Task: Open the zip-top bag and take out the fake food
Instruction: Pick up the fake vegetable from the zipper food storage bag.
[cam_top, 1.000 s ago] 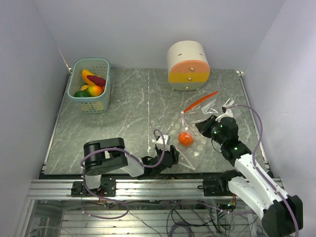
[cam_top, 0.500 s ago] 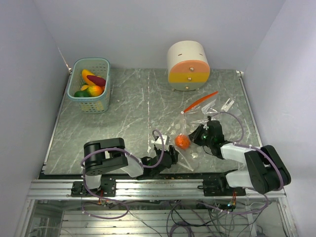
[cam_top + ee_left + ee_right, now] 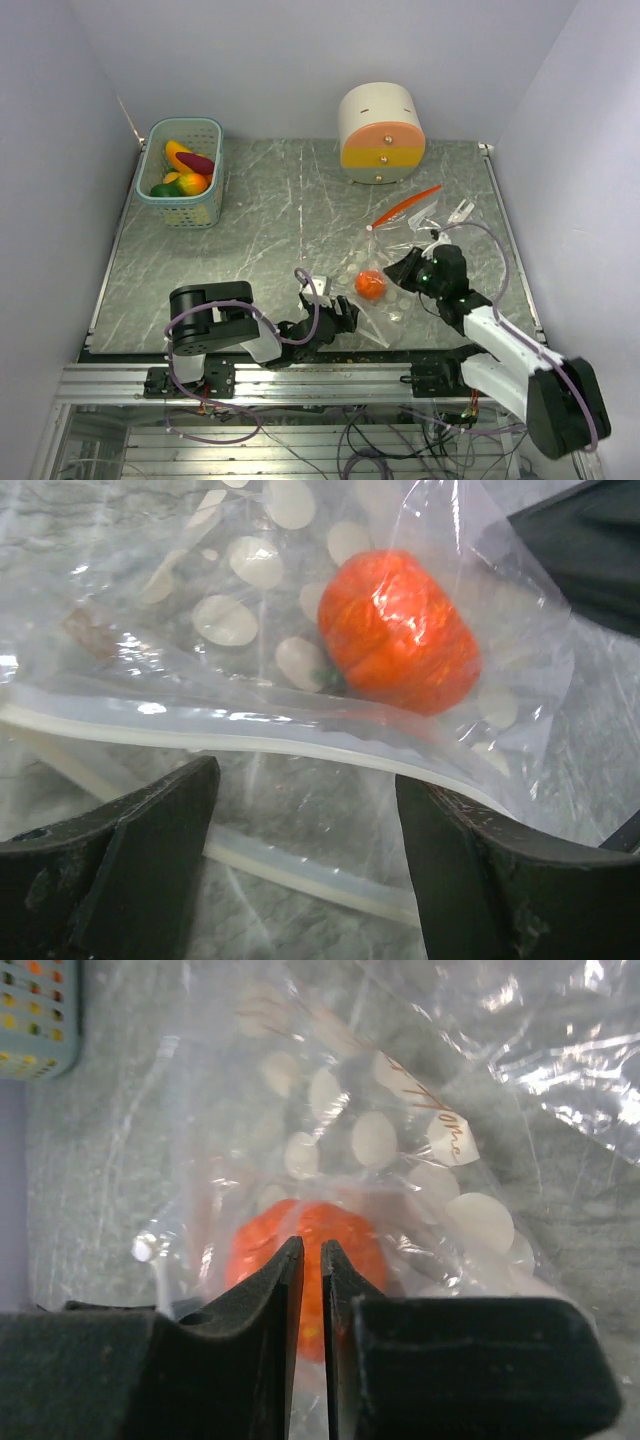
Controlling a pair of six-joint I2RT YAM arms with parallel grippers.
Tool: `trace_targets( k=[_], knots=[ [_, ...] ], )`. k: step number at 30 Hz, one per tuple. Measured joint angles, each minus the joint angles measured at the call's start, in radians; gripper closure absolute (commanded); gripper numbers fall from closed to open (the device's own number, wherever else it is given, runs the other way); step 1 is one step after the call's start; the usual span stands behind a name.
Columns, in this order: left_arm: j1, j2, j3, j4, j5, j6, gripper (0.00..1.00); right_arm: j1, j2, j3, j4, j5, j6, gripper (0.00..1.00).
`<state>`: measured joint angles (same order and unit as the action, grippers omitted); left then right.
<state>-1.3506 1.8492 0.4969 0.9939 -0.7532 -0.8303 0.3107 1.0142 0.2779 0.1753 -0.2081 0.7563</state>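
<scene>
**Left claw spread at the bag mouth, right claw drawn together over the orange piece**

The overhead camera gives you the layout. The clear plastic zip-top bag with white dots (image 3: pixel 405 300) lies right of centre on the grey-green marbled table (image 3: pixel 260 230). A glossy orange, ribbed, round piece of fake food (image 3: pixel 370 284) sits inside the bag near its middle. Yellow, red, orange and green plastic fruits and vegetables (image 3: pixel 186 168) fill the teal slotted basket (image 3: pixel 205 205) at the far left, well apart from the bag. The cream-and-orange round container (image 3: pixel 380 133) stands at the far edge.

The wrist cameras show you the jaws up close. In the left wrist view, the left gripper (image 3: pixel 305 780) has its fingers spread wide and clamped on nothing. The bag's pale zip strip runs across just beyond the tips, and the orange piece lies behind the film past it. In the right wrist view, the right gripper (image 3: pixel 311 1250) is closed to a thin slit, its tips against the film right over the orange piece. You cannot tell whether a fold of film is nipped.

Your left arm lies folded low along the near edge, reaching right to the bag's near-left corner. Your right arm stretches forward and leftward, its wrist to the right of the bag.
</scene>
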Motion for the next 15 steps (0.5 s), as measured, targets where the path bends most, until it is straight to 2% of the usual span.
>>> trace_targets(
  k=[4, 6, 9, 11, 15],
  knots=[
    [0.001, 0.002, -0.042, 0.059, -0.007, 0.016, 0.27, 0.001, -0.172, 0.043, -0.122, 0.02, -0.027, 0.55],
    [0.001, 0.008, -0.042, 0.065, -0.008, 0.021, 0.33, 0.003, -0.223, 0.061, -0.158, 0.016, -0.045, 0.45],
    [0.001, 0.016, -0.042, 0.069, -0.012, 0.03, 0.5, 0.041, -0.241, 0.093, -0.216, 0.011, -0.081, 0.37],
    [0.003, 0.023, -0.042, 0.065, -0.013, 0.032, 0.62, 0.124, -0.231, 0.111, -0.263, 0.039, -0.099, 0.35],
    [0.013, 0.032, -0.042, 0.059, -0.011, 0.032, 0.7, 0.334, -0.206, 0.138, -0.336, 0.122, -0.111, 0.3]
  ],
)
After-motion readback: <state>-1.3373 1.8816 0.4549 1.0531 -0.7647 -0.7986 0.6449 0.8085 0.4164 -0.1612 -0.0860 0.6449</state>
